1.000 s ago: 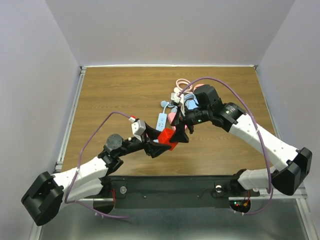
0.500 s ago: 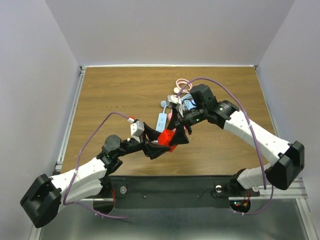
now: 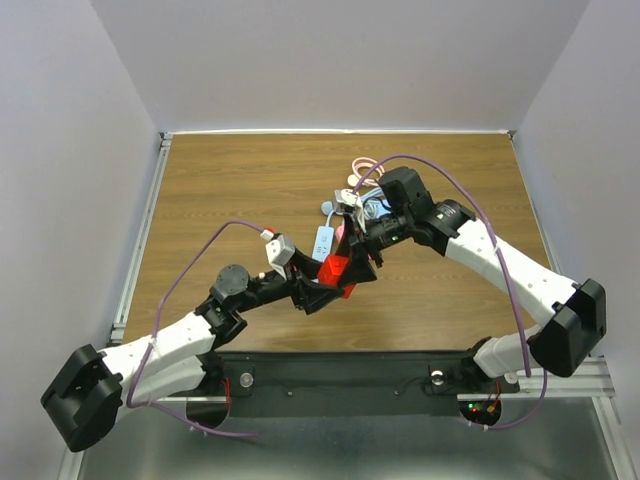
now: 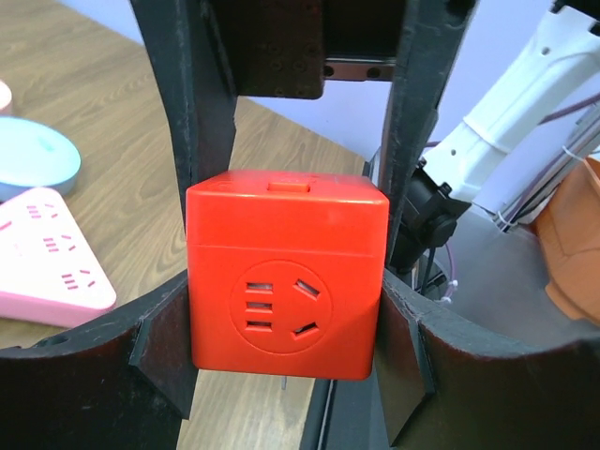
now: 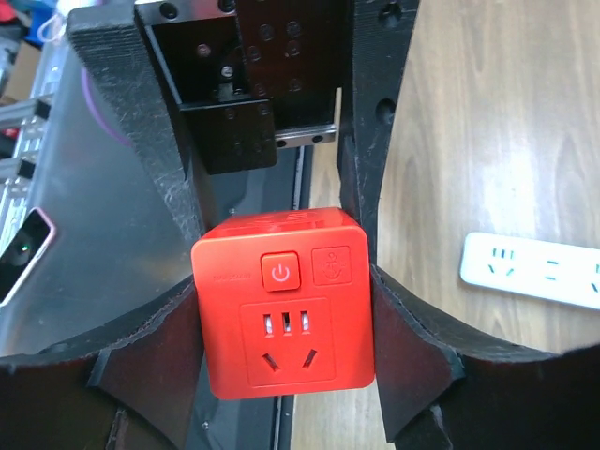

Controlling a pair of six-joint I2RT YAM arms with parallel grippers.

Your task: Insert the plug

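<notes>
The red socket cube (image 3: 338, 272) sits between both tools at once. The left gripper (image 3: 322, 288) comes at it from one end and the right gripper (image 3: 357, 258) from the opposite end, so the two sets of fingers overlap along the same pair of cube sides.

In the left wrist view, the left gripper (image 4: 286, 305) is clamped on the cube (image 4: 286, 281), with its own fingers (image 4: 161, 349) pressed flat against both lower flanks. The face with the round socket panel looks straight back at that wrist.

In the right wrist view, the right gripper (image 5: 284, 305) likewise has its pads (image 5: 412, 361) against both sides of the cube (image 5: 281, 319), gripping it. The face turned toward this wrist carries a power button above a socket.

The block is about as wide as it is tall, so it has no clear long axis. Its two socket faces point along the line joining the two wrists.

Beyond the right fingers, a white power strip (image 5: 534, 267) lies on the wooden table (image 3: 230, 190). To the left of the left fingers lie a pink power strip (image 4: 47, 253) and a pale blue round object (image 4: 33, 159).
</notes>
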